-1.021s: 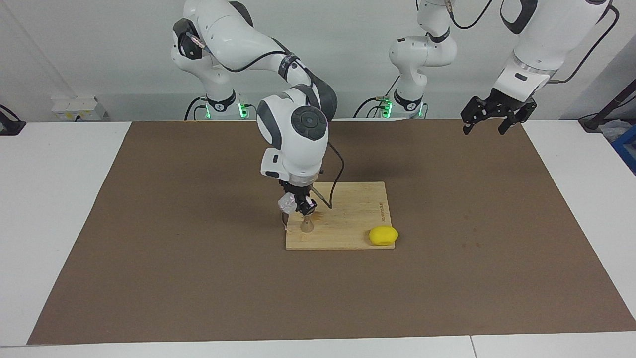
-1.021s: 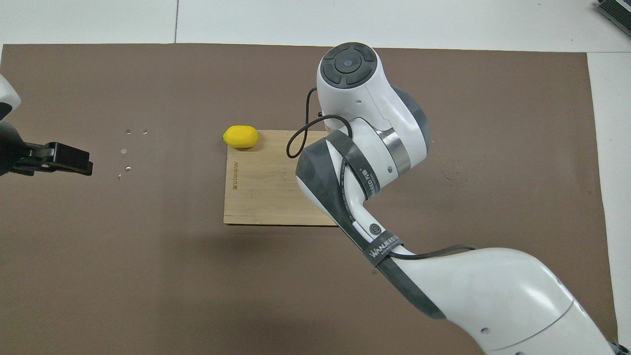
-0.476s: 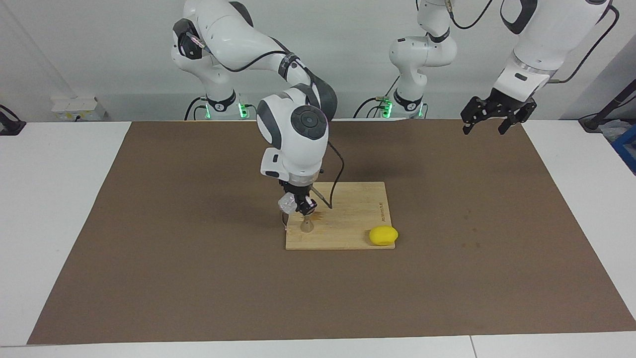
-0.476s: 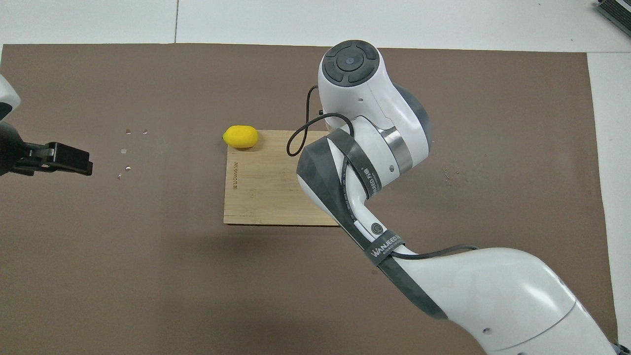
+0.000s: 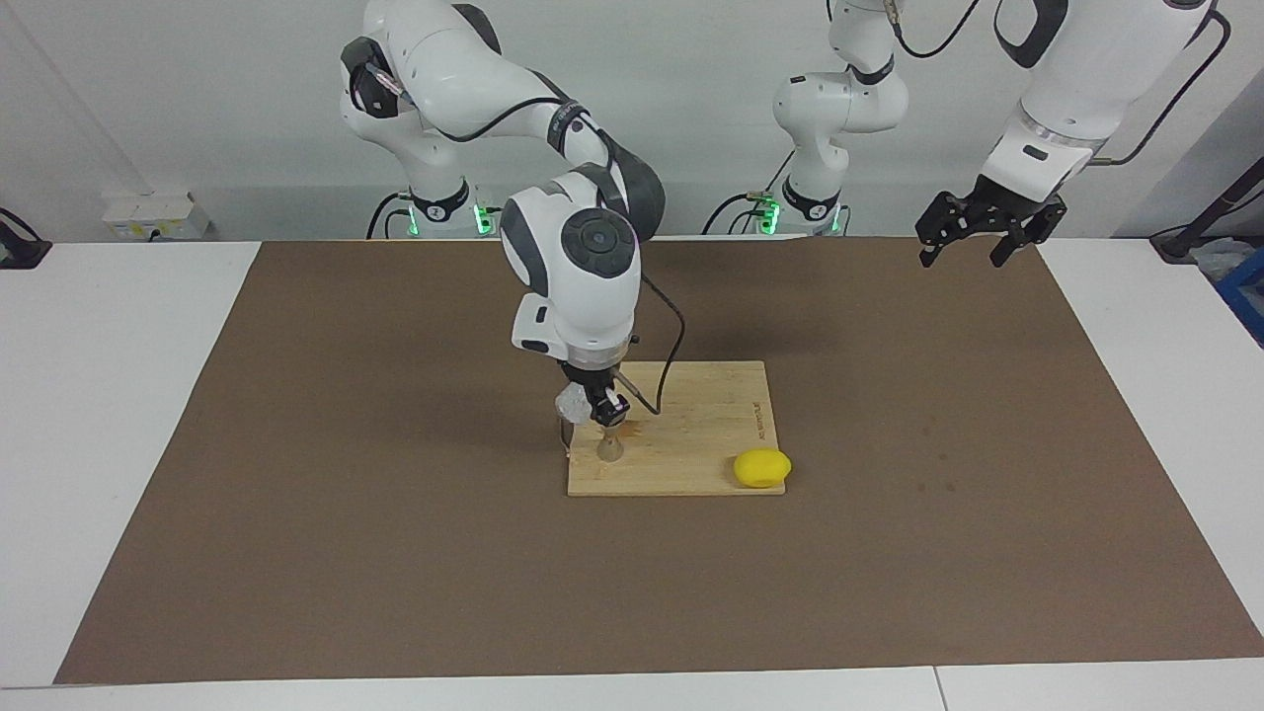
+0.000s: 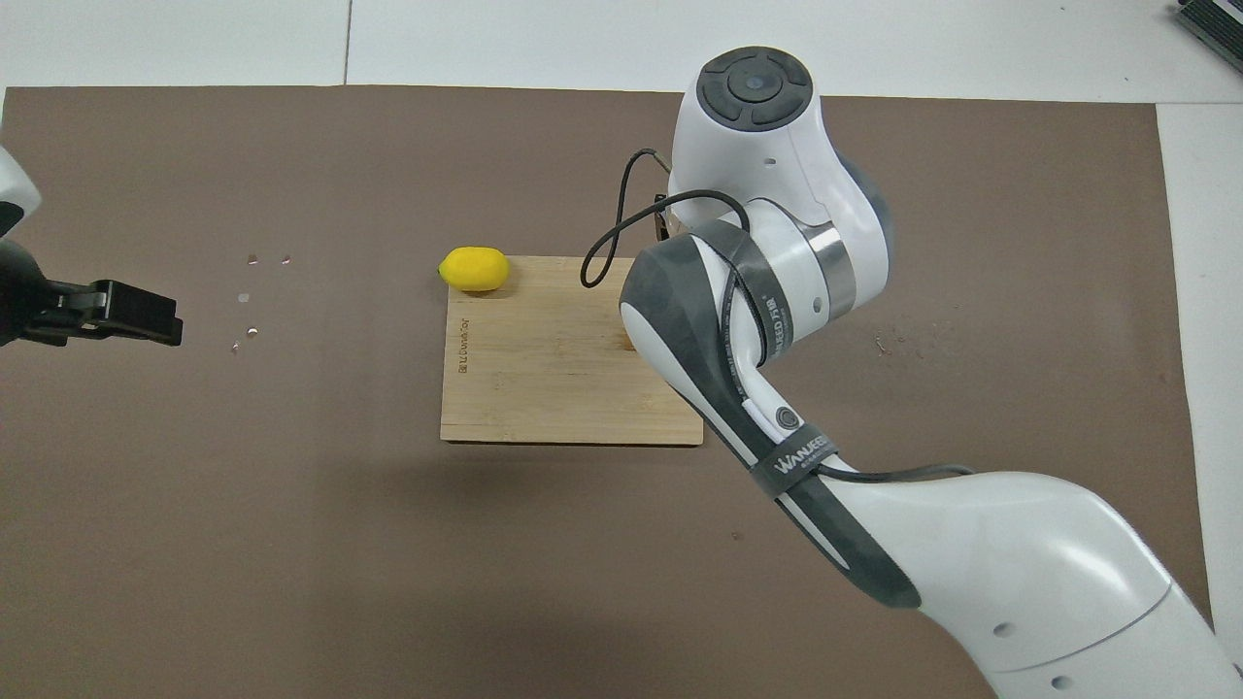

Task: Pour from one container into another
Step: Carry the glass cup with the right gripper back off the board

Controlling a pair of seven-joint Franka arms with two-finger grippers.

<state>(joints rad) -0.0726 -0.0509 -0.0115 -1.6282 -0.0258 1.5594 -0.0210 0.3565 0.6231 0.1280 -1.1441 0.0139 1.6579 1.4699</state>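
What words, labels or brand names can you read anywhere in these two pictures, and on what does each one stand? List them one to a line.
"WANJEED", with more characters after it that I cannot make out: on the black strap around the right arm, overhead view.
A second strap higher on that arm carries print too blurred to read.
Mark burned into the wooden cutting board near its edge: too small to read.

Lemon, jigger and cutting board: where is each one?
lemon (image 5: 761,468): facing view, middle of its yellow skin.
jigger (image 5: 611,449): facing view, its lower cone.
cutting board (image 6: 544,379): overhead view, bare wood near its middle.
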